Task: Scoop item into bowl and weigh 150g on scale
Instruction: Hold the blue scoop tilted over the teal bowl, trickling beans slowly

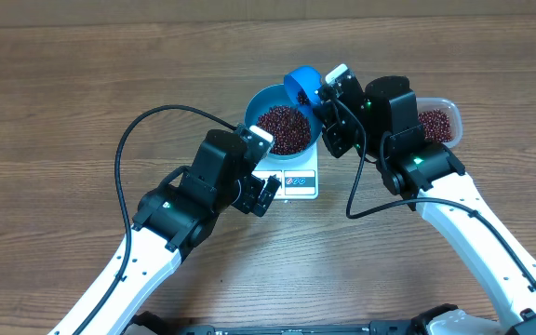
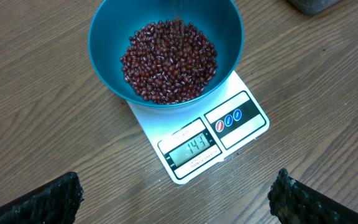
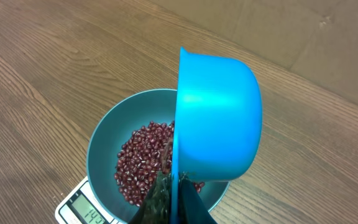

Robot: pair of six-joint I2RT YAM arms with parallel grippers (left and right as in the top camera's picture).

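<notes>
table (image 1: 54, 102): brown wood-grain top, carrying everything below.
left arm (image 1: 170, 219): white and black, reaching from the near left edge toward the centre, wrist bent down over the near side of the scale. left gripper (image 2: 179, 208): fingers spread wide, holding nothing, hovering above bare table just in front of the scale.
right arm (image 1: 454, 200): reaching from the near right, wrist turned in toward the bowl. right gripper (image 3: 174, 208): clamped tight on the scoop.
tub (image 1: 449, 104): clear plastic, beside the right wrist on its far right, partly filled with beans.
bowl (image 2: 104, 37): blue, round, deep, sitting on the scale.
scale (image 2: 241, 118): white, square, display facing the left arm and reading 143.
scoop (image 3: 219, 118): bright blue, tipped on its side above the bowl's far-right rim.
beans (image 2: 169, 59): small, dark red-brown, heaped in the bottom of the bowl.
</notes>
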